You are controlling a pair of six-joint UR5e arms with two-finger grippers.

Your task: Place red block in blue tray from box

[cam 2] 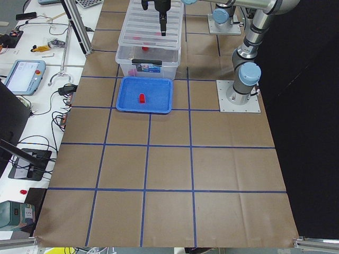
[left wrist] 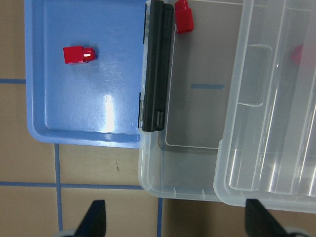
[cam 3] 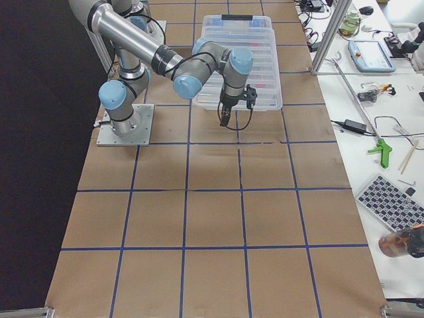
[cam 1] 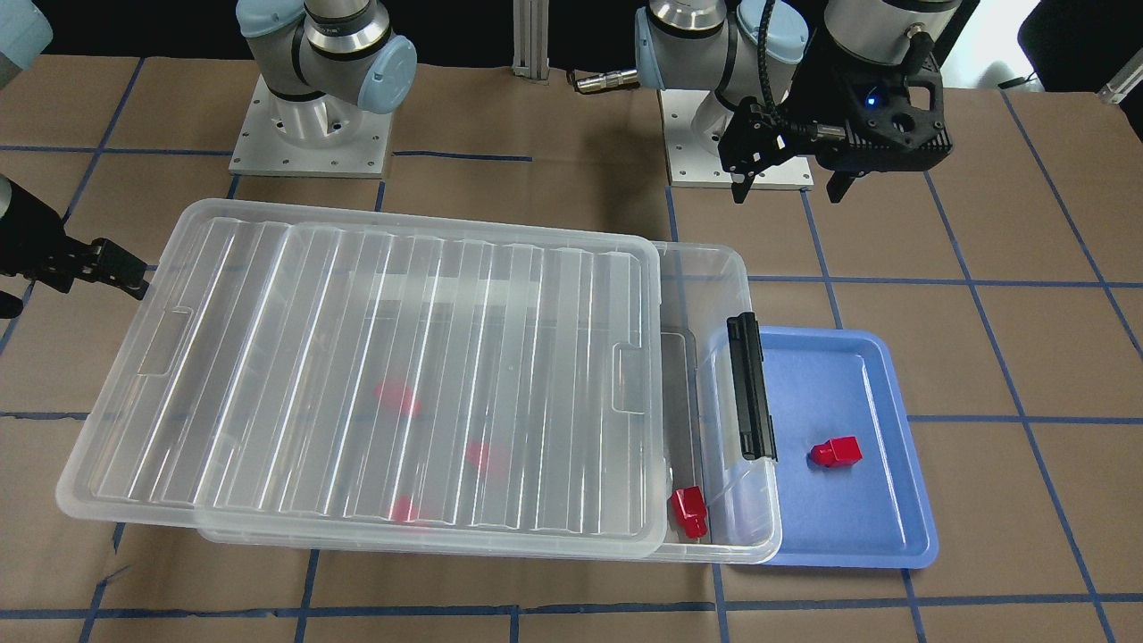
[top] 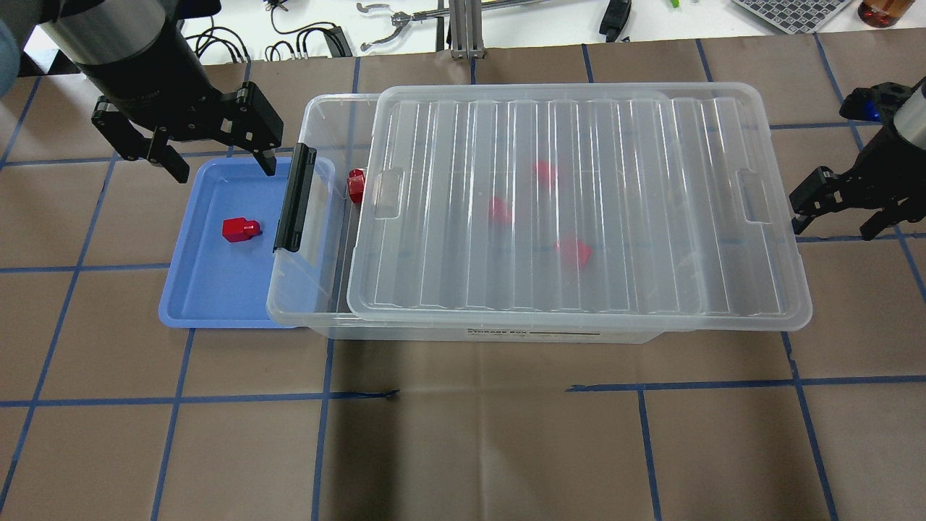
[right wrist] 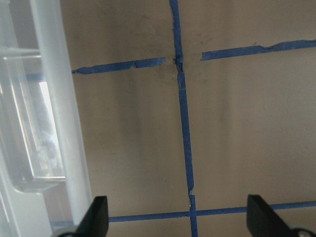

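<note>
Left claw (top: 223, 169), spread empty (the nearer one), hovers near the shallow blue plastic tray (top: 210, 293); the small red plastic block (top: 356, 185) lies rightward, inside the clear box (top: 311, 318).

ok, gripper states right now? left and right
Left gripper: open, holding nothing.
Right gripper: open, holding nothing.
</note>
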